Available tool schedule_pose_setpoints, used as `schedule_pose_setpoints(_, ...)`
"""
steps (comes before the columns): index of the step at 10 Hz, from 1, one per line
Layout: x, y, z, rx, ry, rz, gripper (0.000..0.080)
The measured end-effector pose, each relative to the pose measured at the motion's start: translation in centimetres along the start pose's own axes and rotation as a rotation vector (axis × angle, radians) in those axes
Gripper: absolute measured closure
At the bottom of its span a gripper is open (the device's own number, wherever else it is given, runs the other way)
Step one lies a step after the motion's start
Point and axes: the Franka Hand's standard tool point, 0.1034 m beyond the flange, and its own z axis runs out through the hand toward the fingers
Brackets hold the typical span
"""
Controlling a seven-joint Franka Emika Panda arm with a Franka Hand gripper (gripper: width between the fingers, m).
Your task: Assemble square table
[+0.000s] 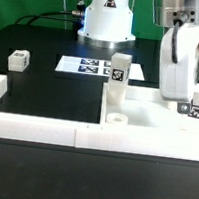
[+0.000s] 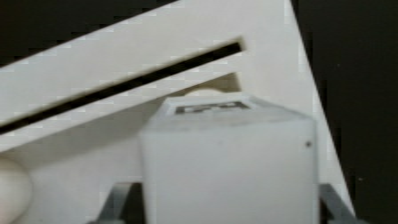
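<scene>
Border wall (image 1: 33, 130) in the foreground; a leg is held over the square table slab (image 1: 152, 106).

Behind the wall, at the exterior view's right, the slab lies flat. An upright leg (image 1: 119, 72) appears to stand at its far corner, and a round socket (image 1: 115, 118) shows at its near corner. The gripper (image 2: 222, 205) is closed narrowly on a held leg (image 2: 222, 150), clasped between the fingers (image 2: 121, 200) above the slab's right side. A loose leg (image 1: 19, 59) lies well apart at the exterior view's left, with the marker board (image 1: 91, 66) between it and the upright leg. The step in hand is judged to be the fitting of another leg. Next, the held leg must be let go, gripped again and turned further in. No true container is present, only the slab's recessed top, in which nothing loose is seen.
</scene>
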Motion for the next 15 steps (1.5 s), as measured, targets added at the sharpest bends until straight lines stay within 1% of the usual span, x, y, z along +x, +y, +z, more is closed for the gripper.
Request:
schedule_pose_setpoints(1,-0.3,0.2,0.0,-0.001,0.004,0.105,0.0509)
schedule_pose_setpoints(2,-0.3,0.2,0.0,-0.001,0.006,0.061,0.0509)
schedule_pose_setpoints(3,-0.2,0.2,0.1,-0.002,0.007,0.053,0.0341)
schedule_pose_setpoints(4,-0.3,0.3,0.1,0.000,0.008,0.043,0.0341)
schedule_pose_setpoints(5,-0.9,0.1,0.1,0.024,0.020,-0.087,0.0218)
schedule_pose_setpoints(6,-1.7,0.0,0.0,0.048,0.029,-0.266,0.0171)
schedule_pose_setpoints(7,-2.2,0.4,0.0,0.048,0.040,-0.377,0.0171)
schedule_pose_setpoints(9,-2.0,0.2,0.1,0.046,0.044,-0.479,0.0151)
schedule_pose_setpoints(10,-2.0,0.2,0.0,0.046,0.051,-0.589,0.0151)
schedule_pose_setpoints(11,-2.3,0.2,0.1,0.048,0.057,-0.780,0.0150)
schedule_pose_setpoints(12,-2.5,0.4,0.2,0.042,0.059,-0.927,0.0150)
schedule_pose_setpoints(13,-1.2,0.8,1.2,0.037,0.078,-1.137,0.0150)
schedule_pose_setpoints(14,-0.9,0.9,1.4,0.025,0.092,-1.229,0.0150)
schedule_pose_setpoints(15,-1.2,0.7,1.3,0.040,0.107,-1.264,0.0150)
